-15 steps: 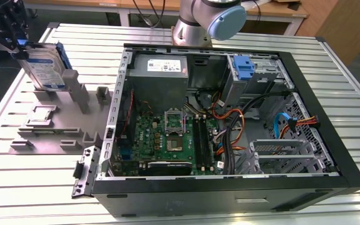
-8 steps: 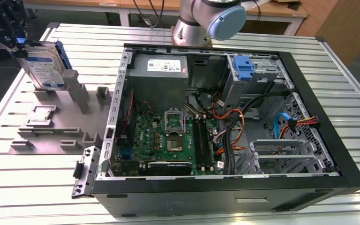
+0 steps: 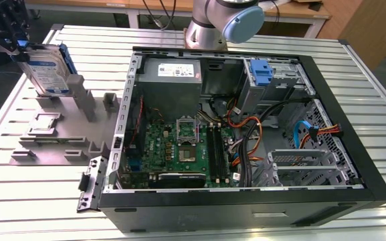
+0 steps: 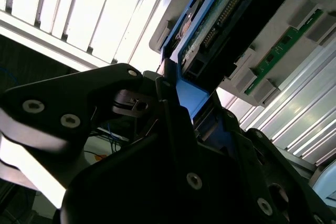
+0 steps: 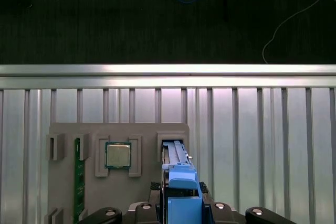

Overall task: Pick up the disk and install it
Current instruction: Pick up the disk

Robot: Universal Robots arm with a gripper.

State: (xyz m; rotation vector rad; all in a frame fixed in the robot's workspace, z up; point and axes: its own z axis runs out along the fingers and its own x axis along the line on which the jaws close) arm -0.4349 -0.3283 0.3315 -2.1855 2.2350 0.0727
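A slatted aluminium desk [image 3: 18, 201] is shown carrying an open black computer case [image 3: 247, 206] laid on its side. To the exterior view's left of the case, a flat grey plastic holder [image 3: 66, 148] with moulded slots and upright posts is placed. A square silver chip [image 5: 118, 156] and a green memory stick [image 5: 79, 177] are seated in it.

The disk [image 3: 45, 73], a flat silver drive with a blue-and-white label and blue plastic rails, is held upright over the holder. Its top edge is clamped by the black end effector [image 3: 18, 45]. Whether its lower edge is clear of the slot cannot be told.

Inside the case, a green circuit board [image 3: 179, 145], a grey power-supply box [image 3: 169, 73], a bare blue bracket [image 3: 260, 75] and tangled orange and black cables [image 3: 247, 140] are seen.
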